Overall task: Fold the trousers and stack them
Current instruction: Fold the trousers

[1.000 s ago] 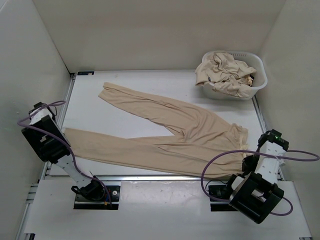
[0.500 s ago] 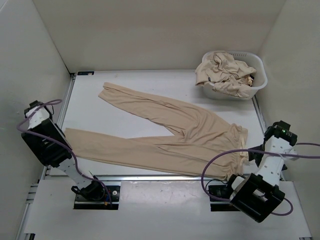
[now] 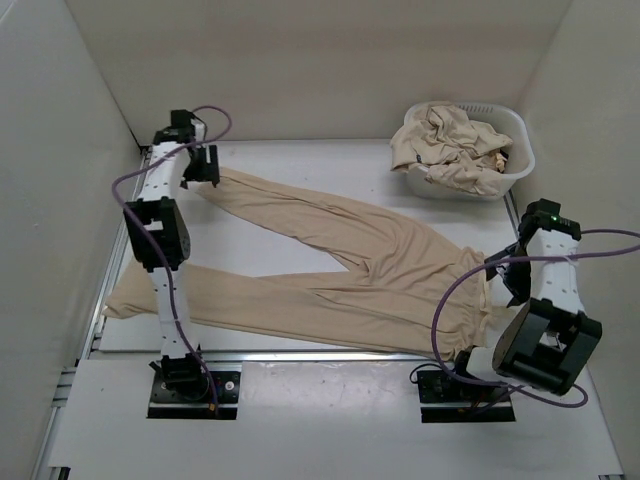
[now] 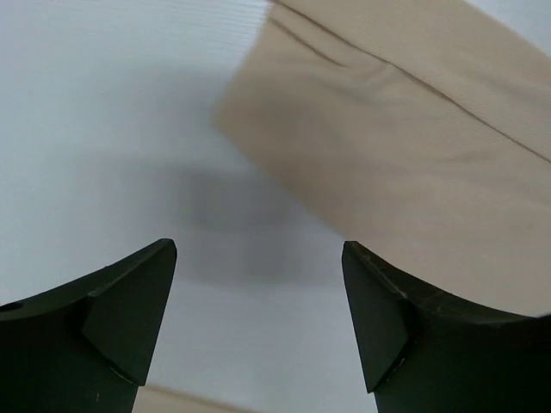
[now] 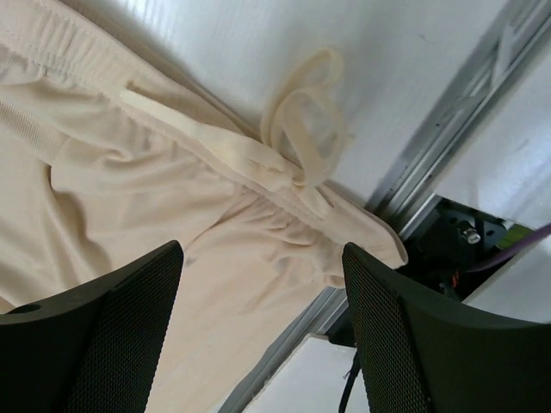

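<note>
One pair of beige trousers (image 3: pixel 380 270) lies spread flat on the white table, legs pointing left and waistband at the right. My left gripper (image 3: pixel 205 167) is open at the far left, over the cuff of the far leg. In the left wrist view the gripper (image 4: pixel 258 258) has bare table between its fingers, and the cuff (image 4: pixel 413 146) lies just ahead and to the right. My right gripper (image 3: pixel 503 277) is open over the waistband. In the right wrist view the gripper (image 5: pixel 263 267) hovers above gathered waistband fabric (image 5: pixel 129 172) and a drawstring loop (image 5: pixel 306 120).
A white laundry basket (image 3: pixel 515 130) at the back right holds more crumpled beige garments (image 3: pixel 445 145). The near leg's cuff (image 3: pixel 118 303) reaches the table's left edge. The waistband corner overhangs the metal rail (image 5: pixel 430 138) at the table's front edge. White walls enclose the table.
My left arm has swung from the near left edge to the far back left, over the far leg's cuff. My right gripper has moved forward over the waistband. The trousers lie as before.
</note>
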Action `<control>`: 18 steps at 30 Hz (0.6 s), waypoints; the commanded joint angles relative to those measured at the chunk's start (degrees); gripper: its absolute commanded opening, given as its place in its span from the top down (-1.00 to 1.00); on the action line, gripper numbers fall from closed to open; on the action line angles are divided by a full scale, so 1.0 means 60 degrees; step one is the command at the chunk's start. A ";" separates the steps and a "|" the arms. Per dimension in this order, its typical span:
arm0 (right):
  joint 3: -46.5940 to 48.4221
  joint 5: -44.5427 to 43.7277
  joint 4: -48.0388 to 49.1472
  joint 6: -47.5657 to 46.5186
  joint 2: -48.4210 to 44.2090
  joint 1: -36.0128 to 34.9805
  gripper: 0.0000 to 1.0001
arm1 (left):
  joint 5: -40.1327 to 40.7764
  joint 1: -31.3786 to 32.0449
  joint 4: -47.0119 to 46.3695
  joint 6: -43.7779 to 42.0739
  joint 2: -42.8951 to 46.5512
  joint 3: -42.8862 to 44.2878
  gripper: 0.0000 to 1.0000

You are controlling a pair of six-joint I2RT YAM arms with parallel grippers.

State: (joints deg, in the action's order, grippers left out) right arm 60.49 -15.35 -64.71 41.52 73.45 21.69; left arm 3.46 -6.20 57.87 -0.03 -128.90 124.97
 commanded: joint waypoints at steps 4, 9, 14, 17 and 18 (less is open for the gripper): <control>0.0291 0.0318 0.0925 -0.0181 0.0664 -0.0144 -0.58 | 0.0975 0.1002 -0.2011 0.0005 -0.1277 -0.0144 -0.85; 0.0100 0.0420 0.1058 -0.0181 0.0751 -0.0144 -0.58 | 0.2788 0.1091 -0.2013 0.0005 -0.2114 -0.0563 -0.82; 0.0099 0.0333 0.1277 -0.0181 0.0956 -0.0144 -0.58 | 0.4285 0.0815 -0.2874 0.0005 -0.1328 -0.3318 -0.66; 0.0347 0.0333 0.1278 -0.0093 0.1175 -0.0144 -0.58 | 0.4286 0.0463 -0.3242 0.0005 -0.0463 -0.5427 -0.52; 0.0435 0.0333 0.1278 -0.0093 0.1292 -0.0144 -0.58 | 0.4286 0.0171 -0.3432 0.0005 0.0207 -0.5969 -0.52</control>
State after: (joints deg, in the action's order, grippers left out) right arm 60.64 -13.32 -58.04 40.95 79.81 20.91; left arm 23.68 -0.23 32.25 0.93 -128.95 99.29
